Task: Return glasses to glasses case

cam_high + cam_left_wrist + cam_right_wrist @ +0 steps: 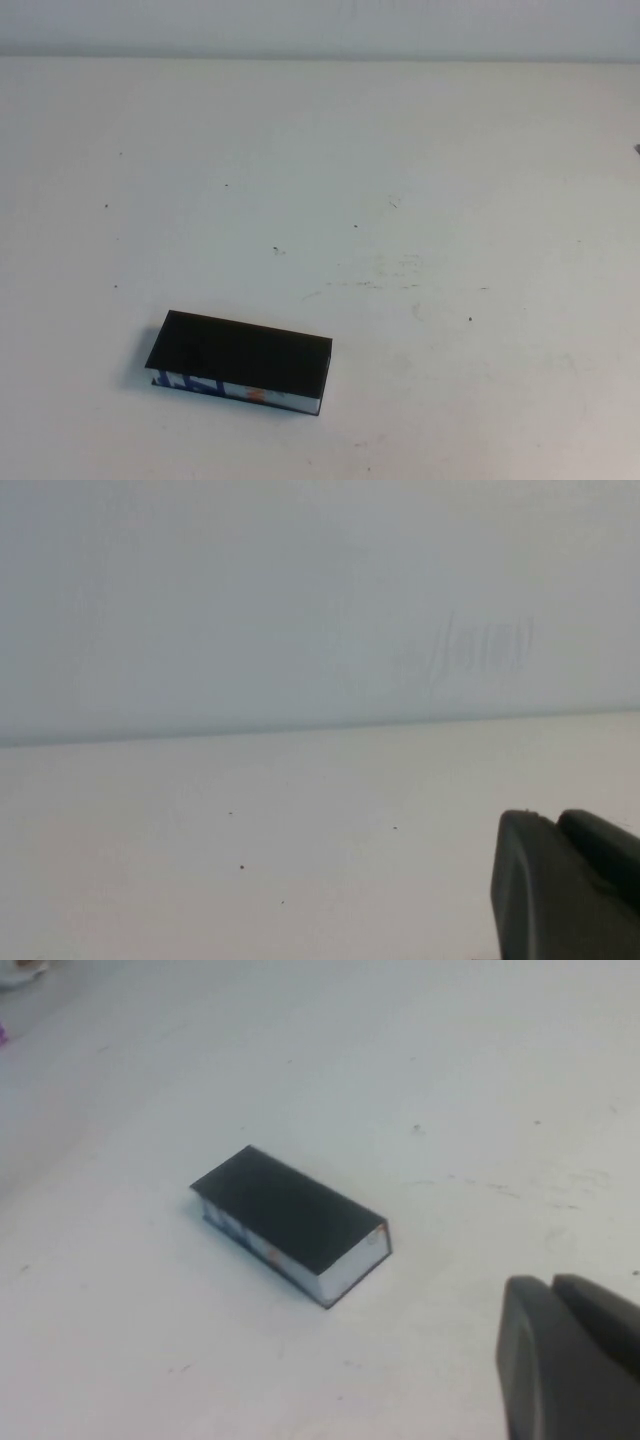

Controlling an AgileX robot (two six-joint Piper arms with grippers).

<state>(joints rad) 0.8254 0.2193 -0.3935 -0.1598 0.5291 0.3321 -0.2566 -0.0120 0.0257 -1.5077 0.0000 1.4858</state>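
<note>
I seem to be at a plain test station, a lab of sorts: my bare white bench (420,200) is scuffed and speckled, backed by a blank pale wall (250,590), with no household furnishings anywhere I look.

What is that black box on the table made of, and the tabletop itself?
The glasses case, lid shut, looks like stiff card or leatherette: matte black top, sharp edges, printed white, blue and orange front. The table seems a smooth, scuffed white laminate. The left gripper and right gripper, both away from it, look like matte dark plastic.
</note>
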